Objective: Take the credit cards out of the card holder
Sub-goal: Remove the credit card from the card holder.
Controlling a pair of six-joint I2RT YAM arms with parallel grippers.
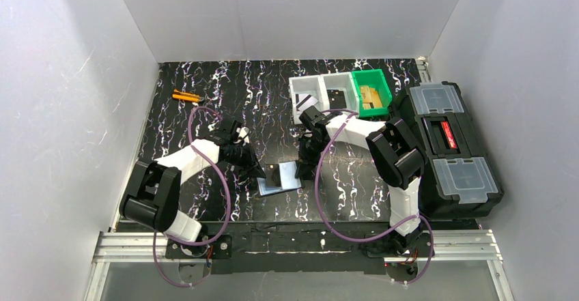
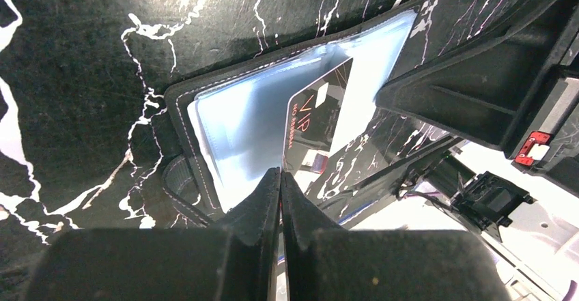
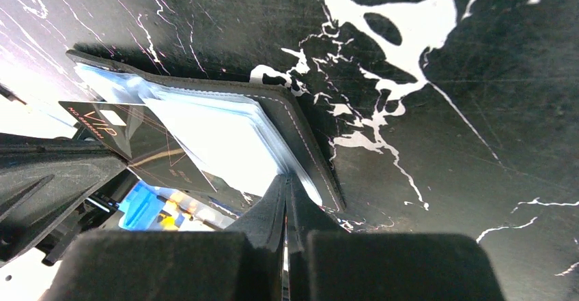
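Our left gripper (image 2: 280,175) pinches the credit card (image 2: 317,118) by its near end, its length running across the card holder (image 2: 235,125), which our right gripper (image 3: 285,182) clamps.

A dark credit card (image 2: 317,120) standing out of the open card holder (image 2: 246,117) carries the only readable print: "VIP" in thin pale capitals, running along its length. Beside it is a smaller line beginning "NO.", followed by a row of digits too fine to read with certainty. The right wrist view shows the same "VIP" on the card's corner. The red label on the toolbox (image 1: 450,144) is too small to read.
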